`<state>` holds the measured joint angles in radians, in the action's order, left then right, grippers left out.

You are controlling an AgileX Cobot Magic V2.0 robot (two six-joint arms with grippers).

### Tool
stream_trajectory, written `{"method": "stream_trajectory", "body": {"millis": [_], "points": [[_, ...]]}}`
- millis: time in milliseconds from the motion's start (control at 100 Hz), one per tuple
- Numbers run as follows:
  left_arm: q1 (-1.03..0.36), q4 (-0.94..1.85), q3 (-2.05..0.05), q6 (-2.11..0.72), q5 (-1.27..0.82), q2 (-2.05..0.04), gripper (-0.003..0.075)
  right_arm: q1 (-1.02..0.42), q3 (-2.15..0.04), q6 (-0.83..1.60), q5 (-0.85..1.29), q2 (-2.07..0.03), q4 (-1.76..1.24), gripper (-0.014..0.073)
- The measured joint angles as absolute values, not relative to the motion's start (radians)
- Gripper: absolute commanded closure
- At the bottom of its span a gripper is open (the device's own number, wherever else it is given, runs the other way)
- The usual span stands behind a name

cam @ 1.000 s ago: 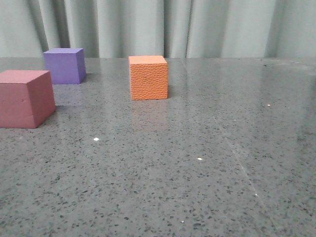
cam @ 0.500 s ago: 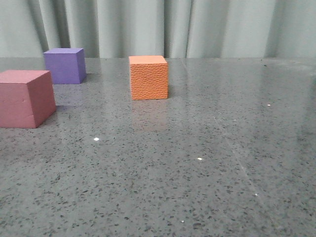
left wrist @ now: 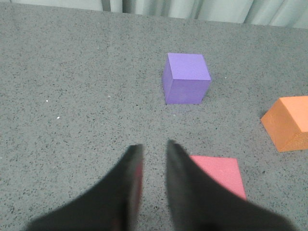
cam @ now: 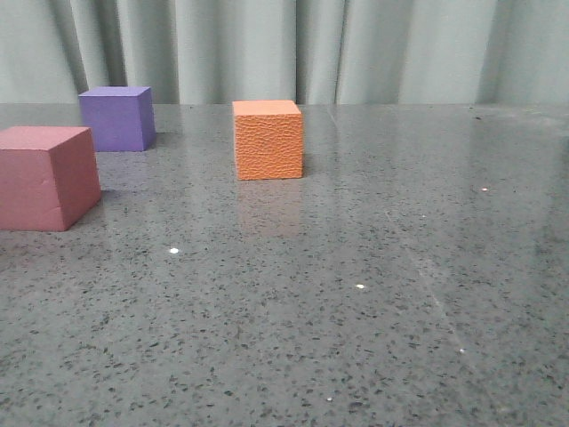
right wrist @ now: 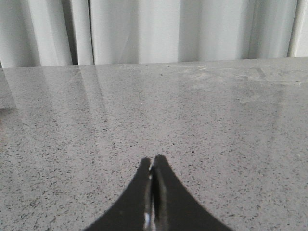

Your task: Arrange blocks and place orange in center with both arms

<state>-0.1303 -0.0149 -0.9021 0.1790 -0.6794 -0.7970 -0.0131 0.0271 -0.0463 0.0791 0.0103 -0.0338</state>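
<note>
three blocks sit apart on the table (cam: 373, 294): orange block (cam: 268, 140) mid-table, purple block (cam: 116, 118) and pink block (cam: 46, 177) leftward. left gripper (left wrist: 151, 150) narrowly parted above the pink block's side, right gripper (right wrist: 152, 163) closed, empty.

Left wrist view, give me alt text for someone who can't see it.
Two dark gripper fingers slightly apart hover over a grey speckled table, holding nothing. Beyond them sits a purple cube, a pink-red cube lies partly hidden behind one finger, and an orange cube is cut off at the frame edge.
</note>
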Motion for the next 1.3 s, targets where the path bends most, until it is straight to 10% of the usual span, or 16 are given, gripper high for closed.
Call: {"method": "stream_trajectory", "body": {"millis": [120,650,1300], "points": [[-0.13,-0.015,-0.902,0.179,-0.659,-0.797,-0.0004,-0.013,0.027,-0.046,0.079,0.01,-0.034,0.0662],[-0.235,0.083,-0.964,0.18,-0.501,-0.9,0.0102,-0.013,0.027,-0.046,0.079,0.01,-0.034,0.0662],[-0.682,-0.516,-1.598,0.838,-0.651,-1.731,0.0104,-0.013,0.027,-0.046,0.079,0.01,-0.034,0.0662]]}}
